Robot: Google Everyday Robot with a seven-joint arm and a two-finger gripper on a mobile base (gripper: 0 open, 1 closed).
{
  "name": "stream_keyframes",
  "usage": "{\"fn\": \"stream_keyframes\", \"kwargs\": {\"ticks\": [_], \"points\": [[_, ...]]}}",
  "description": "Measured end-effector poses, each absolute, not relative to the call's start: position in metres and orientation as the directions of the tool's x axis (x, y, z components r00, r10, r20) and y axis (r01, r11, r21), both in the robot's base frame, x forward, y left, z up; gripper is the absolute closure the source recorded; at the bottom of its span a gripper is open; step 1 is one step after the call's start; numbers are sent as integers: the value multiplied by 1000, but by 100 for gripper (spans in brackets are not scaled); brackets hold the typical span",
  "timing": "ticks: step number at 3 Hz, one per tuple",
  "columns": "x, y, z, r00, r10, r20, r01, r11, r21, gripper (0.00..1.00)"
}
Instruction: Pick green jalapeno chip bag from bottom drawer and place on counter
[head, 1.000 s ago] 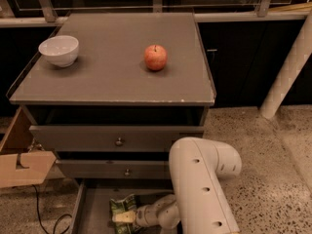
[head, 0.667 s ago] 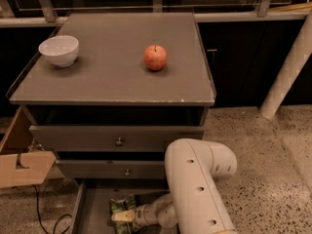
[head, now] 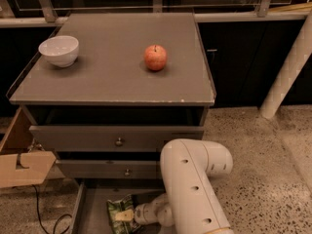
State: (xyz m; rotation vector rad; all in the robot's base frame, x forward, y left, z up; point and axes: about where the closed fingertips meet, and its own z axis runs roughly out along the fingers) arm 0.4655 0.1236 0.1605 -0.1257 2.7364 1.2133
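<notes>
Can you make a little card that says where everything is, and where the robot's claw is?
counter: holds a white bowl on the left and an apple near the middle
bottom drawer: pulled open
green jalapeno chip bag: lying inside the bottom drawer
claw: down in the bottom drawer, at the bag's right side

Pincer point(head: 126, 215) at chip bag point(head: 114, 208) in bottom drawer point(head: 91, 212), both cropped below

Gripper point(head: 126, 215) is sitting low, bottom centre. Apple point(head: 155, 57) is resting well above it, slightly right. Bowl point(head: 59, 50) is standing well above, to its left. Cardboard point(head: 22, 168) is leaning up-left of it; cable point(head: 37, 206) is trailing at its left.
</notes>
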Motion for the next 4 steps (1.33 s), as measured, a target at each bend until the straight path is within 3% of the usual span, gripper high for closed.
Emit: {"fn": "stream_keyframes", "kwargs": {"ticks": [1, 3, 4], "points": [[466, 124, 160, -986, -17, -166, -135, 670, 730, 49], [466, 124, 160, -986, -18, -166, -135, 670, 730, 95], [466, 124, 160, -986, -18, -166, -135, 670, 730, 100]]}}
